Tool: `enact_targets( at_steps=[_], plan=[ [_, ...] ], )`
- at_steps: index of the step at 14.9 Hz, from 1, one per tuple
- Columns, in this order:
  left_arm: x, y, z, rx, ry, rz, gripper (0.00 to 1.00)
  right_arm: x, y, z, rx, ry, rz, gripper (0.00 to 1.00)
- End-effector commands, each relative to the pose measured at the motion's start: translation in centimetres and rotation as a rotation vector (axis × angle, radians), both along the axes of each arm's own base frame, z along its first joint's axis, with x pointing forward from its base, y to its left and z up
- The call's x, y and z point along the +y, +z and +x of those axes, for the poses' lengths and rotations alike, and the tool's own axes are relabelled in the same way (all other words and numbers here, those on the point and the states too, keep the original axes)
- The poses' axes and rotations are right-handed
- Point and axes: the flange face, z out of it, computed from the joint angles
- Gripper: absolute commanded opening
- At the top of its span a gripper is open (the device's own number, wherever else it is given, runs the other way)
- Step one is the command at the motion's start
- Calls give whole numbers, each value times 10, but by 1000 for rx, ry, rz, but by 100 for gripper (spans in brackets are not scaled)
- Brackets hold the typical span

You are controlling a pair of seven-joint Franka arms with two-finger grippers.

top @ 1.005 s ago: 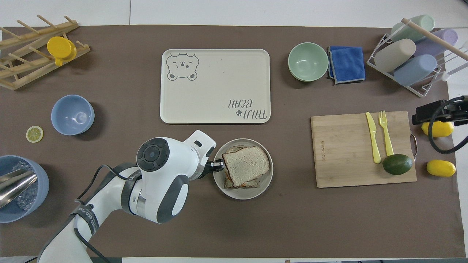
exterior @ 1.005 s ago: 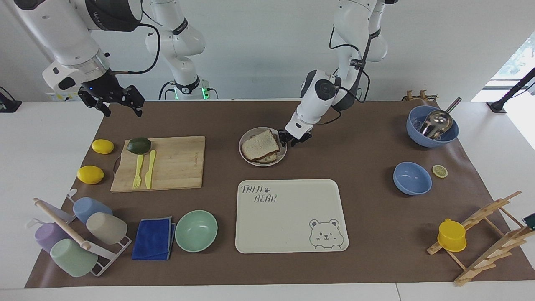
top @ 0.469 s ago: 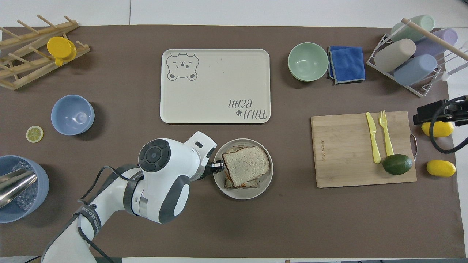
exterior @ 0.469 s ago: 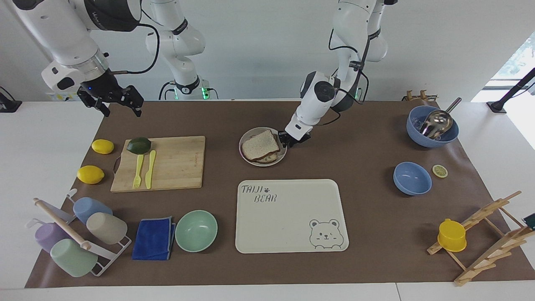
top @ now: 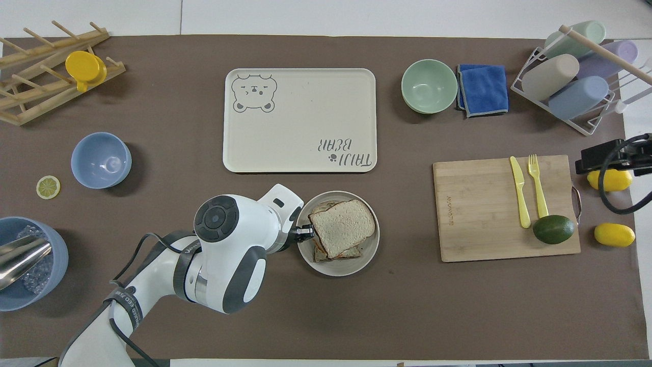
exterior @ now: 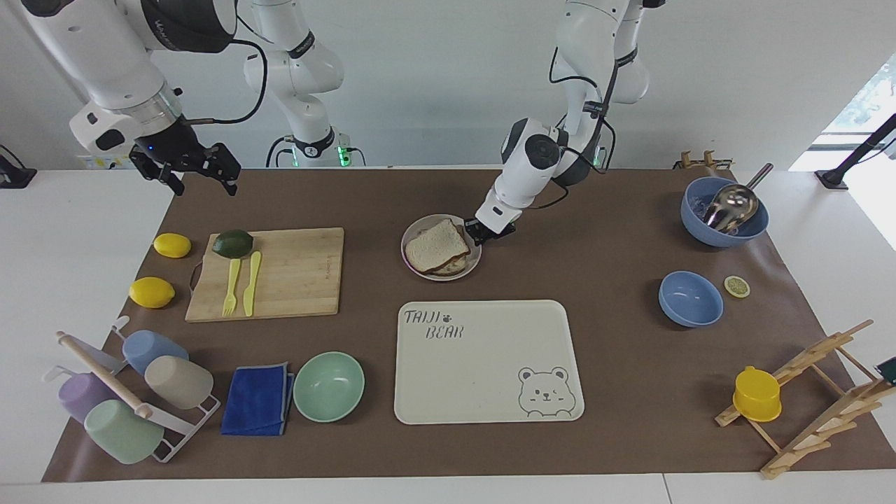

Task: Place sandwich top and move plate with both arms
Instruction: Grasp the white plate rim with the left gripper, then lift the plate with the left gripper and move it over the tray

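Observation:
The sandwich top (exterior: 437, 245) (top: 341, 227), a pale slice with a brown crust, lies on the stacked sandwich on the round beige plate (exterior: 448, 276) (top: 338, 266) at mid-table. My left gripper (exterior: 478, 231) (top: 305, 233) is low at the plate's edge toward the left arm's end, shut on the rim. The plate sits slightly shifted under that grip. My right gripper (exterior: 203, 183) (top: 586, 163) hangs open and holds nothing, above the table's edge at the right arm's end, near the lemons.
A cream bear tray (exterior: 490, 392) lies farther from the robots than the plate. A cutting board (exterior: 294, 280) carries an avocado (exterior: 232, 243) and yellow cutlery. Also here: a mint bowl (exterior: 328, 386), a blue cloth (exterior: 257, 399), two blue bowls (exterior: 690, 299), a cup rack (exterior: 133, 395).
My left gripper's fingers have closed on the plate's rim, and the plate with the sandwich has shifted slightly. The right arm has barely moved.

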Motion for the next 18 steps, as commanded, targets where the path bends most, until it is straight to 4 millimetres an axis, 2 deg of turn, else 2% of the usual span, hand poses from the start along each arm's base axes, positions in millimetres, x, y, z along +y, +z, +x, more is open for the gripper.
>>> enact_targets(
  at_steps=[1,4,6,8,10,11,13,15,17,18],
  plan=[
    [5,6,9,-5,25,-14,0,-3,1,-5,5,9,15,100],
    [19,48,48,34,52,-41,0,-3,0,-5,6,11,15,100],
    [33,78,83,33,83,-67,0,-2,1,-5,5,11,15,100],
    [38,87,108,13,98,-84,0,-3,1,-5,5,11,15,100],
    [52,95,133,-3,101,-91,0,-3,1,-5,5,11,15,100],
    [56,94,148,-8,84,-96,0,-2,0,-5,6,12,15,100],
    [72,87,194,-21,38,-109,0,-3,0,-5,6,9,15,100],
    [83,72,235,-22,-36,-97,0,-3,1,-5,5,11,15,100],
    [89,63,257,-31,-30,-104,0,-3,0,-5,6,11,15,100],
    [89,53,263,-36,-36,-106,0,-3,0,-5,6,11,15,100]
  ],
)
